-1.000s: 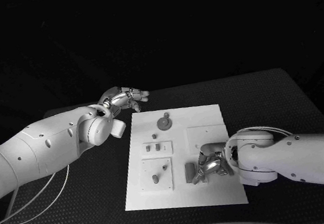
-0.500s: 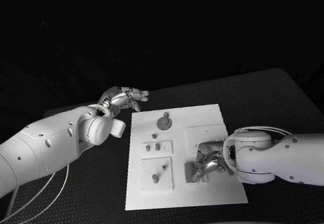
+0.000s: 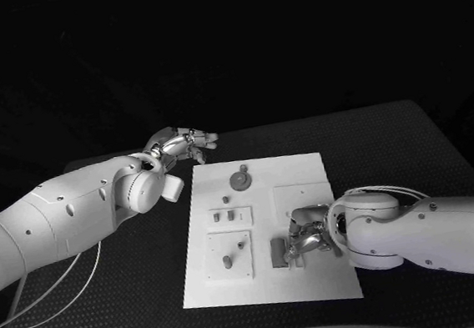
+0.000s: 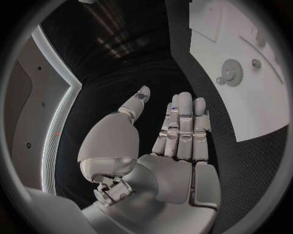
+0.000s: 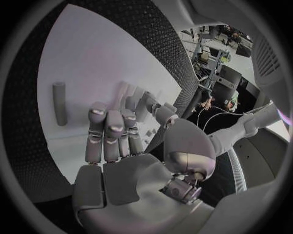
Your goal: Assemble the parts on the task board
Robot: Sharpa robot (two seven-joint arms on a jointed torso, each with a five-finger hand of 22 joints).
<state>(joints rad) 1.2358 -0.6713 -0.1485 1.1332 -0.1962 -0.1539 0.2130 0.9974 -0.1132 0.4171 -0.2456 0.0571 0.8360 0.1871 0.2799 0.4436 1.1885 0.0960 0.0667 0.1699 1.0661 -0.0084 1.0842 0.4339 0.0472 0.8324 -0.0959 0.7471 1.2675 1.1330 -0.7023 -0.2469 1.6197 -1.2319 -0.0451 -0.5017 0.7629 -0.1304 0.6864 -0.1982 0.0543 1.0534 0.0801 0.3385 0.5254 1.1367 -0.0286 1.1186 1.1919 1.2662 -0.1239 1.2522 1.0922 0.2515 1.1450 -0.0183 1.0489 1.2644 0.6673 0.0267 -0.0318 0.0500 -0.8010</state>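
You had the silver right hand (image 3: 306,239) over the near right part of the white rectangular task board (image 3: 306,166), fingers curled down beside a small grey rod (image 5: 59,103), though I could not tell if it held anything. It had crept slightly nearer since a second earlier. Your silver left hand (image 4: 160,146) hovered off the board's far left corner, fingers straight, holding nothing, near the grey gear (image 4: 232,72).
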